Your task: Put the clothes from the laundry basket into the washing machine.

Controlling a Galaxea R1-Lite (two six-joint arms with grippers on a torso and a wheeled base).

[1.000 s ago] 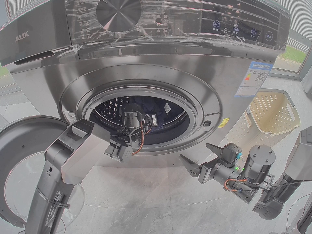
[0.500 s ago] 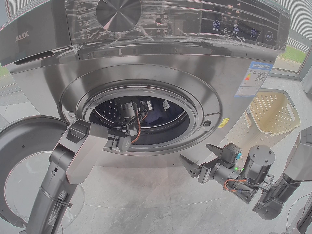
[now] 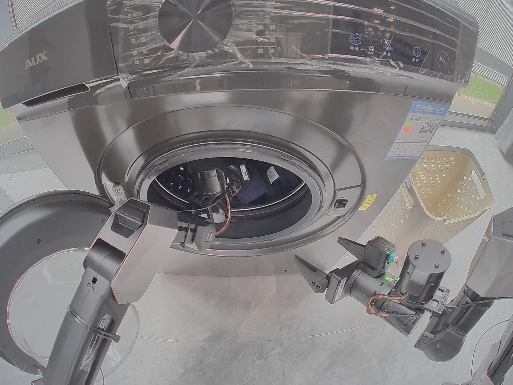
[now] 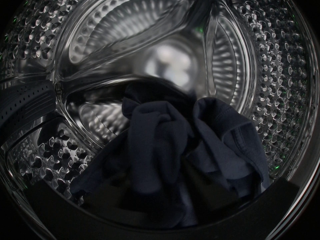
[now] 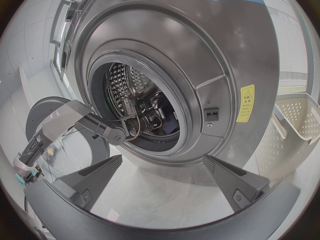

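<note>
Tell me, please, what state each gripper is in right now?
Left gripper: inside the drum, cannot be told.
Right gripper: open, holding nothing.

clothes (image 4: pixel 173 150): dark, crumpled in drum (image 4: pixel 283 67) | washing machine (image 3: pixel 256 118): door (image 3: pixel 32 252) open | laundry basket (image 3: pixel 454 188): cream, seemingly tilted, beside machine

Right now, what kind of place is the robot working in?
Probably a laundry area, maybe a test space: a front-loading washing machine with its door swung open, dark clothes in its drum, and a cream laundry basket beside it.
</note>
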